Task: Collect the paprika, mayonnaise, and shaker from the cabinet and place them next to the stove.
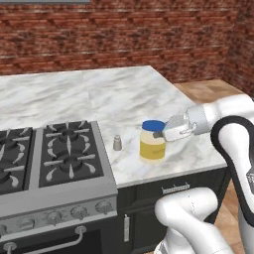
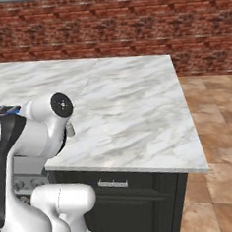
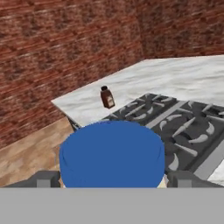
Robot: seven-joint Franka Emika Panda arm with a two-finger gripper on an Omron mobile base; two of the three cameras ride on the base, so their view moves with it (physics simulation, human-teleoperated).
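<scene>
Placing step for the mayonnaise in hand, judging by layout: jar held upright just above the table, near its front edge, just right of the stove. Pincer reaching in from the right at lid height, fingers spread wide either side of the blue lid; contact with the jar not clear, looking more like a grip than a release. Sitting between jar and stove, the shaker, upright, close to the stove's right edge, apart from the jar. Farther off, past the burners, the paprika standing upright near the far corner of the table on the stove's other side. Looking close to done, all three beside the stove. Next move probably calling for keeping hold of the jar and lowering it to the table before letting go, without nudging the shaker.
</scene>
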